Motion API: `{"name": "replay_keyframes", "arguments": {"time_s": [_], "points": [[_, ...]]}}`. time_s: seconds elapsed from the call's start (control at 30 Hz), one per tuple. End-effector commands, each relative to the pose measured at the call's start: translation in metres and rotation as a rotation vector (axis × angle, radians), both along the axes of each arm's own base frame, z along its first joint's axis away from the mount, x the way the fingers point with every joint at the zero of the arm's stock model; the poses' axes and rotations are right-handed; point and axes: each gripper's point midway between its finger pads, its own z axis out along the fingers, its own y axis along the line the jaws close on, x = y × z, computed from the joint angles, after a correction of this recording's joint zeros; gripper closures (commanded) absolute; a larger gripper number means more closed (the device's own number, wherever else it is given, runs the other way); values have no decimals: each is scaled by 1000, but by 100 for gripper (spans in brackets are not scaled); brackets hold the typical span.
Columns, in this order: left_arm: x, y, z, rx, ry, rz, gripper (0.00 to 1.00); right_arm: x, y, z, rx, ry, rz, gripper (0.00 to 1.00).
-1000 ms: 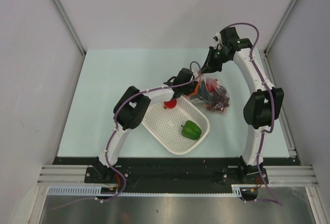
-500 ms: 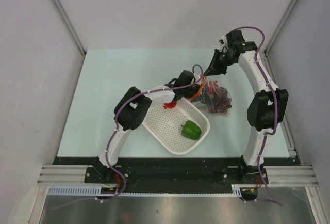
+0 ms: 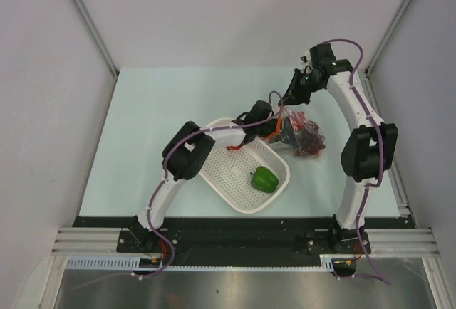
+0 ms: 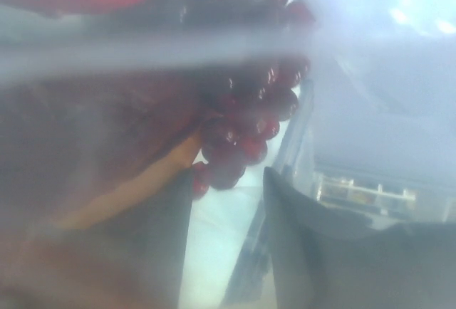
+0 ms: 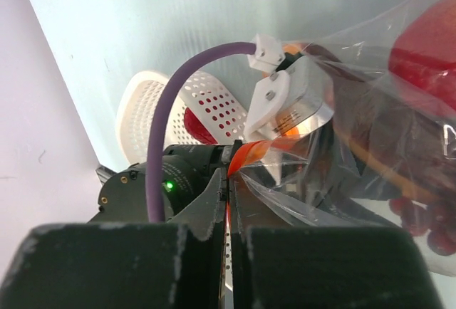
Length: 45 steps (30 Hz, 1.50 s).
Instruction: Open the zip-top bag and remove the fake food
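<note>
Right claw tight on zip-top bag

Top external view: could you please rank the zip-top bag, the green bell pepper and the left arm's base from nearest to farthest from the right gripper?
From the right gripper:
1. zip-top bag: pinched in it by the orange strip, on the table's right half.
2. green bell pepper: in the white basket, closer to the arms' bases.
3. left arm's base: at the near-left table edge.
</note>
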Motion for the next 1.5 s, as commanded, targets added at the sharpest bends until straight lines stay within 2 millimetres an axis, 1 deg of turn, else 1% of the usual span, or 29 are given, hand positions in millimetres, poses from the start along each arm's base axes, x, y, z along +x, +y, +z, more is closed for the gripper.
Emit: {"name": "replay_keyframes", "arguments": {"time_s": [0.0, 0.1, 0.17, 0.23, 0.3, 0.33, 0.37, 0.4, 0.47, 0.63, 0.73, 0.8, 0.83, 0.9, 0.93, 1.03, 1.1, 1.13, 1.17, 1.2, 1.23, 1.27, 1.3, 1.37, 1.4, 1.47], "points": [[-14, -20, 5, -42, 3, -28, 51, 3, 18, 34, 82, -93, 11, 100], [-11, -20, -1, -29, 10, -4, 51, 2, 21, 30, 81, -80, 12, 100], [-9, -21, 0, -49, 15, 16, 59, 1, 22, 28, 80, -78, 13, 100], [-5, -23, 0, -56, 15, 44, 63, -2, 24, 24, 78, -65, 15, 100], [-3, -24, -2, -51, 15, 54, 64, -3, 23, 24, 76, -69, 12, 100], [-3, -24, -4, -40, 12, 66, 57, -5, 23, 23, 74, -66, 13, 100], [-1, -22, -7, -22, 13, 76, 53, -5, 23, 23, 72, -64, 13, 100], [-3, -20, -14, 9, 26, 81, 51, -5, 22, 23, 71, -66, 11, 100], [-3, -18, -20, 30, 24, 87, 51, -7, 23, 22, 73, -61, 11, 100], [-9, -22, -26, 26, 36, 78, 58, -11, 22, 20, 71, -51, 7, 100], [-11, -25, -27, 13, 45, 76, 60, -13, 22, 20, 69, -49, 8, 100], [-11, -25, -29, 13, 42, 78, 66, -14, 21, 19, 67, -50, 9, 100], [-10, -26, -28, 7, 39, 79, 72, -15, 20, 20, 65, -49, 8, 100], [-11, -25, -27, 7, 39, 77, 77, -17, 19, 19, 58, -52, 10, 100], [-10, -25, -22, 1, 30, 79, 82, -18, 18, 19, 53, -53, 12, 100], [-8, -22, -15, -3, 9, 87, 86, -21, 12, 21, 38, -64, 12, 100], [-3, -18, -4, -3, -16, 90, 88, -25, 7, 26, 31, -79, 7, 100], [-2, -15, -1, -1, -21, 90, 90, -26, 1, 24, 27, -74, 0, 100], [3, -11, 9, -10, -40, 95, 92, -27, -2, 24, 20, -79, 0, 100], [5, -9, 13, -6, -44, 100, 93, -30, -6, 28, 15, -94, -6, 100], [7, -7, 18, -9, -52, 101, 94, -32, -13, 24, 8, -85, -18, 100], [12, -3, 21, -9, -61, 109, 95, -33, -16, 24, 0, -93, -17, 100], [14, -1, 30, -13, -68, 113, 96, -34, -20, 28, -3, -104, -24, 100], [19, 4, 37, -16, -78, 117, 96, -37, -28, 24, -12, -100, -35, 100], [19, 6, 46, -22, -90, 115, 96, -37, -31, 23, -26, -104, -37, 100], [21, 12, 52, -12, -98, 118, 96, -39, -38, 23, -42, -114, -48, 100]]}}
